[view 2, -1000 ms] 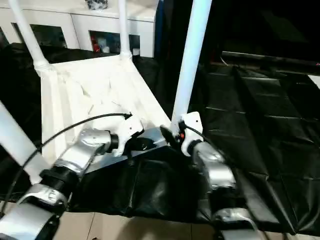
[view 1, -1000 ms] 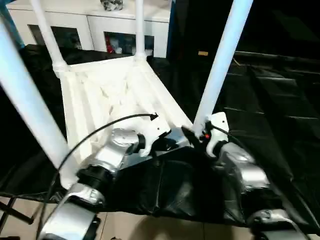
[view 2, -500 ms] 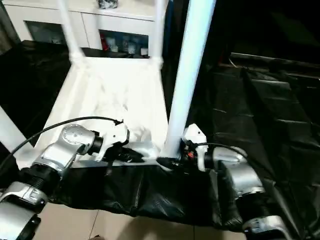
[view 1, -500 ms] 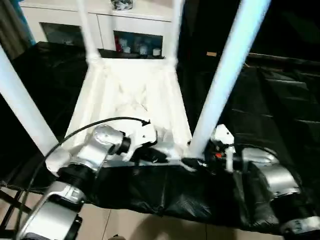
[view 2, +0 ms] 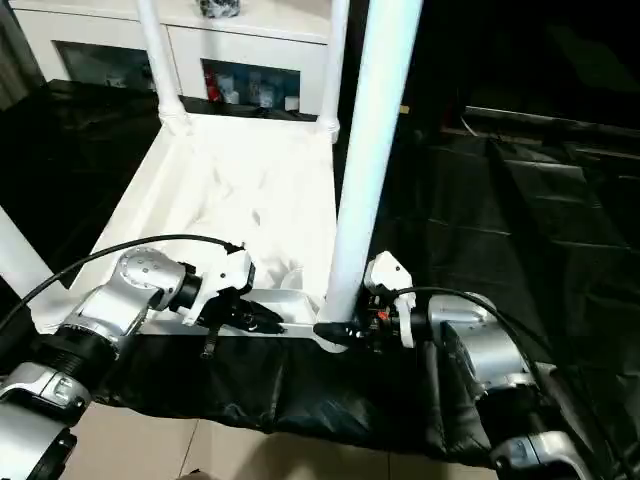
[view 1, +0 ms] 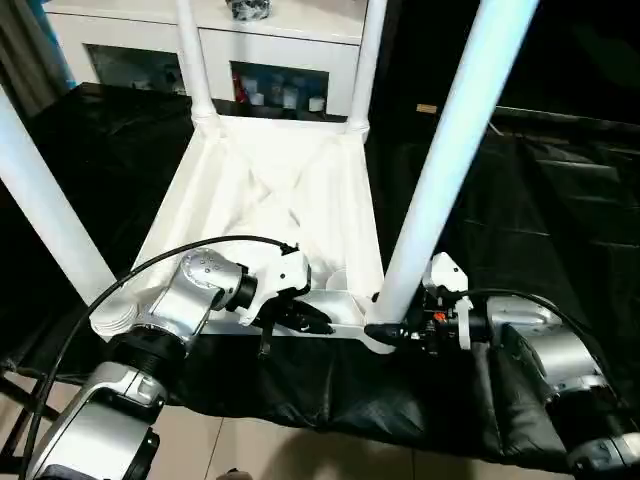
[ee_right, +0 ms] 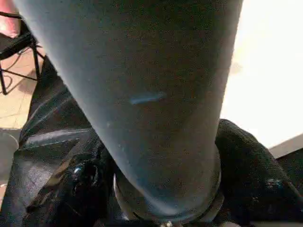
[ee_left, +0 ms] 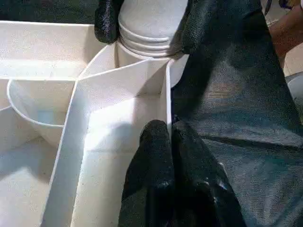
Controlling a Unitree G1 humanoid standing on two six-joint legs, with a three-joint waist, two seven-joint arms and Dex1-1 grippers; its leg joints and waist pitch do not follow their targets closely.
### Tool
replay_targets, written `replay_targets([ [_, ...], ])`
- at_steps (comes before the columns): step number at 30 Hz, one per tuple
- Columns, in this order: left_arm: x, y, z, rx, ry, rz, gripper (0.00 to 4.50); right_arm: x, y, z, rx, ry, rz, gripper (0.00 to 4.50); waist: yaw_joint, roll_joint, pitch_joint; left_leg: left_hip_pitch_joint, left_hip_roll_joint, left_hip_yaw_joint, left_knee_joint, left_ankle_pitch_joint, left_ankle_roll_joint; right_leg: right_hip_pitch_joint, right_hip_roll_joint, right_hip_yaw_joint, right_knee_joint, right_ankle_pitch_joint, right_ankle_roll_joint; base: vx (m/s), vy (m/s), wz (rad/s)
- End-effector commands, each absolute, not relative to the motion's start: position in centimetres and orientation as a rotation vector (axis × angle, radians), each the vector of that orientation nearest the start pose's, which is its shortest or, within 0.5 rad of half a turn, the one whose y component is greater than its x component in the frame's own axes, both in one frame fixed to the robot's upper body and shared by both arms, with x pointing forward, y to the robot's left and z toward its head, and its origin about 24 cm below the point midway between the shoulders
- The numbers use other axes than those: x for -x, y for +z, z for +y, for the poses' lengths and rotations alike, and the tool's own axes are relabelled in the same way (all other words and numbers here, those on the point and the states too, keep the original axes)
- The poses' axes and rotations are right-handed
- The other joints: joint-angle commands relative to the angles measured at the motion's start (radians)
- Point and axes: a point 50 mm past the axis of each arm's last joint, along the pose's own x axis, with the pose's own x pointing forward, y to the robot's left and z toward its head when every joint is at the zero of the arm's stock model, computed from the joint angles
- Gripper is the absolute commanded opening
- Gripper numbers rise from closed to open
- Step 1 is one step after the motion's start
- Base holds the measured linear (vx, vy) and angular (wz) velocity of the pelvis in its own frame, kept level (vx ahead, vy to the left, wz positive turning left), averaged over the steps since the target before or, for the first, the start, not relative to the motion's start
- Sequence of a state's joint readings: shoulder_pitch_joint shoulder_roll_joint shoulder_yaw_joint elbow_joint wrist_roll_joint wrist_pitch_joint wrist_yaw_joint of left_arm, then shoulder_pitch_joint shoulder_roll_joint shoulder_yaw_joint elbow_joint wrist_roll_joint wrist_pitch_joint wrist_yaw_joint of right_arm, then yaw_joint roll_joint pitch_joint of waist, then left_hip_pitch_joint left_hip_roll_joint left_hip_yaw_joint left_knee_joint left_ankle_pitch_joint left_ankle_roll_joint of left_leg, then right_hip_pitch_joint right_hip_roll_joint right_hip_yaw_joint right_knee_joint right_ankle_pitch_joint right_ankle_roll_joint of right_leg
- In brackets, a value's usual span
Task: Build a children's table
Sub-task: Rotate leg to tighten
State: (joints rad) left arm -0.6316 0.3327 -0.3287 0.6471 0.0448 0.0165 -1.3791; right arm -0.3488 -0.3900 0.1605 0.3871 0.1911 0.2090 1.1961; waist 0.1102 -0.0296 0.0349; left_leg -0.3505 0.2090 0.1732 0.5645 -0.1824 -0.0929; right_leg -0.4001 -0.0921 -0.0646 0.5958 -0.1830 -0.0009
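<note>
**Fourth leg now standing straight in its corner**

From my head, the white plastic rectangular table top (view 1: 290,200) lies ribs-up on the black cloth (view 1: 540,200). The near-right white tapered tube leg (view 1: 440,170) stands upright, as it did a second ago, so I judge it seated.

My left wrist shows my left gripper (ee_left: 163,137) pinching the top's edge wall.

My right wrist shows my right gripper (view 1: 392,332) clamped around the leg's ridged collar (ee_right: 165,208).
</note>
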Motion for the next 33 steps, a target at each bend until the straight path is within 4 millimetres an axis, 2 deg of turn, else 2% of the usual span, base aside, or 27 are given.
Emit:
replay_targets([
  [1,-30.7,4.4,10.7,-0.435,-1.565,0.470,0.00,-27.3,2.9,-14.2,0.002,1.282,0.397,2.72,-0.003,0.002,-0.052,0.003,0.023,0.008,-0.060,-0.196,0.050,0.052,-0.044,0.037,-0.057,-0.115,-0.246,0.000,0.000,0.00],
  [3,-30.9,4.3,10.3,-0.416,-1.525,0.461,0.00,-27.5,2.6,-14.1,-0.018,1.200,0.379,2.72,-0.004,0.002,-0.048,0.003,0.023,0.005,-0.065,-0.239,0.035,0.050,-0.047,0.037,-0.066,-0.195,-0.225,0.000,0.000,0.00],
  [4,-31.0,4.1,9.5,-0.394,-1.492,0.446,0.00,-27.9,2.0,-13.9,-0.030,1.096,0.362,2.72,-0.006,0.001,-0.046,0.003,0.023,0.005,-0.067,-0.251,0.029,0.048,-0.047,0.038,-0.069,-0.224,-0.216,0.000,0.000,0.00],
  [5,-31.0,4.1,9.1,-0.383,-1.480,0.439,0.00,-28.1,1.8,-13.7,-0.036,1.051,0.359,2.72,-0.009,0.002,-0.042,0.007,0.022,0.004,-0.070,-0.291,0.016,0.042,-0.050,0.038,-0.077,-0.294,-0.199,0.000,0.000,0.00],
  [6,-31.0,4.1,8.4,-0.366,-1.463,0.428,0.00,-28.3,1.5,-13.4,-0.047,0.992,0.351,2.72,-0.011,0.001,-0.043,0.006,0.022,0.000,-0.072,-0.299,0.007,0.044,-0.052,0.038,-0.079,-0.326,-0.189,0.000,0.000,0.00],
  [8,-31.0,4.0,7.5,-0.344,-1.444,0.416,0.00,-28.8,1.3,-13.0,-0.066,0.905,0.339,2.72,-0.022,0.000,-0.041,0.006,0.019,-0.004,-0.075,-0.327,-0.010,0.039,-0.051,0.036,-0.089,-0.412,-0.152,0.000,0.000,0.00],
  [11,-30.9,4.0,5.2,-0.306,-1.414,0.392,0.00,-29.6,1.2,-11.3,-0.139,0.771,0.304,2.72,-0.035,0.000,-0.041,-0.003,0.017,-0.010,-0.078,-0.329,-0.008,0.044,-0.050,0.034,-0.094,-0.434,-0.128,0.000,0.000,0.00],
  [12,-30.9,4.0,4.8,-0.299,-1.410,0.388,0.00,-29.8,1.2,-11.0,-0.149,0.744,0.302,2.72,-0.039,0.002,-0.042,0.000,0.018,-0.008,-0.078,-0.323,-0.008,0.038,-0.050,0.037,-0.093,-0.414,-0.133,0.000,0.000,0.00],
  [14,-30.8,4.0,4.1,-0.291,-1.396,0.381,0.00,-30.3,1.2,-10.5,-0.160,0.685,0.292,2.72,-0.048,0.001,-0.042,0.000,0.015,-0.007,-0.076,-0.329,-0.005,0.037,-0.047,0.036,-0.093,-0.402,-0.141,0.000,0.000,0.00],
  [15,-30.7,3.9,3.4,-0.293,-1.382,0.376,0.00,-30.8,1.2,-10.0,-0.172,0.612,0.285,2.72,-0.052,0.006,-0.044,-0.001,0.016,-0.007,-0.076,-0.318,-0.005,0.037,-0.049,0.037,-0.090,-0.384,-0.148,0.000,0.000,0.00],
  [17,-30.6,3.8,2.8,-0.299,-1.366,0.371,0.00,-31.2,1.3,-9.4,-0.180,0.552,0.279,2.72,-0.058,0.005,-0.045,-0.003,0.015,-0.007,-0.076,-0.309,-0.005,0.040,-0.045,0.035,-0.090,-0.361,-0.150,0.000,0.000,0.00],
  [19,-30.4,3.7,2.6,-0.303,-1.361,0.370,0.00,-31.4,1.5,-8.6,-0.130,0.539,0.268,2.72,-0.063,0.005,-0.045,-0.004,0.014,-0.006,-0.075,-0.304,-0.002,0.039,-0.043,0.037,-0.086,-0.330,-0.160,0.000,0.000,0.00],
  [20,-30.4,3.7,2.6,-0.306,-1.358,0.369,0.00,-31.5,1.6,-8.3,-0.082,0.555,0.248,2.72,-0.065,0.001,-0.046,-0.007,0.014,-0.005,-0.075,-0.297,0.002,0.042,-0.043,0.036,-0.085,-0.310,-0.163,0.000,0.000,0.00],
  [21,-30.4,3.7,2.6,-0.306,-1.358,0.369,0.00,-31.5,1.6,-8.3,-0.082,0.555,0.248,2.72,-0.065,0.004,-0.046,-0.005,0.014,-0.004,-0.073,-0.291,0.008,0.042,-0.043,0.037,-0.083,-0.288,-0.171,0.000,0.000,0.00],
  [22,-30.4,3.6,2.9,-0.313,-1.361,0.372,0.00,-31.4,1.7,-8.4,-0.069,0.570,0.233,2.72,-0.066,0.001,-0.047,-0.006,0.014,-0.003,-0.073,-0.287,0.013,0.043,-0.042,0.037,-0.082,-0.278,-0.173,0.000,0.000,0.00],
  [23,-30.4,3.6,3.5,-0.335,-1.361,0.373,0.00,-31.4,1.8,-8.9,-0.087,0.579,0.224,3.27,-0.065,0.003,-0.047,-0.005,0.015,-0.002,-0.072,-0.276,0.021,0.044,-0.043,0.038,-0.080,-0.255,-0.182,0.000,0.000,0.00],
  [24,-30.5,3.5,3.7,-0.347,-1.357,0.375,0.00,-31.5,1.8,-9.2,-0.100,0.578,0.223,3.27,-0.065,0.003,-0.048,-0.007,0.014,-0.001,-0.071,-0.266,0.031,0.047,-0.043,0.038,-0.079,-0.242,-0.185,0.000,0.000,0.00],
  [25,-30.5,3.5,4.0,-0.354,-1.357,0.376,0.00,-31.4,1.8,-9.5,-0.090,0.594,0.220,3.41,-0.065,0.003,-0.048,-0.007,0.014,-0.001,-0.071,-0.260,0.035,0.046,-0.043,0.038,-0.079,-0.237,-0.187,0.000,0.000,0.00],
  [27,-30.5,3.5,4.4,-0.365,-1.362,0.374,0.00,-31.3,1.8,-10.1,-0.071,0.630,0.218,3.41,-0.062,0.004,-0.049,-0.003,0.016,0.002,-0.067,-0.246,0.046,0.044,-0.043,0.039,-0.078,-0.214,-0.201,0.000,0.000,0.00],
  [28,-30.5,3.5,4.6,-0.373,-1.367,0.371,0.00,-31.2,1.8,-10.4,-0.064,0.651,0.217,3.63,-0.061,0.003,-0.049,-0.004,0.016,0.002,-0.067,-0.239,0.049,0.046,-0.043,0.039,-0.076,-0.204,-0.204,0.000,0.000,0.00],
  [29,-30.6,3.5,5.0,-0.391,-1.369,0.367,0.00,-31.1,2.0,-10.9,-0.041,0.682,0.213,3.63,-0.054,0.002,-0.051,-0.001,0.017,0.004,-0.064,-0.220,0.057,0.047,-0.042,0.039,-0.072,-0.173,-0.213,0.000,0.000,0.00],
  [30,-30.7,3.6,5.3,-0.402,-1.370,0.363,0.00,-31.0,2.1,-11.3,-0.021,0.705,0.208,3.76,-0.051,0.002,-0.052,-0.004,0.016,0.005,-0.062,-0.191,0.066,0.051,-0.041,0.040,-0.066,-0.127,-0.221,0.000,0.000,0.00],
  [31,-30.8,3.7,5.7,-0.415,-1.374,0.359,0.00,-30.9,2.3,-11.7,0.007,0.738,0.201,3.82,-0.048,0.006,-0.052,-0.004,0.016,0.006,-0.061,-0.184,0.070,0.051,-0.041,0.040,-0.065,-0.109,-0.225,0.000,0.000,0.00],
  [33,-30.9,3.7,6.2,-0.428,-1.386,0.359,0.00,-30.8,2.5,-12.2,0.029,0.773,0.192,3.83,-0.046,0.003,-0.055,-0.005,0.016,0.005,-0.058,-0.156,0.080,0.054,-0.041,0.039,-0.057,-0.050,-0.238,0.000,0.000,0.00],
])
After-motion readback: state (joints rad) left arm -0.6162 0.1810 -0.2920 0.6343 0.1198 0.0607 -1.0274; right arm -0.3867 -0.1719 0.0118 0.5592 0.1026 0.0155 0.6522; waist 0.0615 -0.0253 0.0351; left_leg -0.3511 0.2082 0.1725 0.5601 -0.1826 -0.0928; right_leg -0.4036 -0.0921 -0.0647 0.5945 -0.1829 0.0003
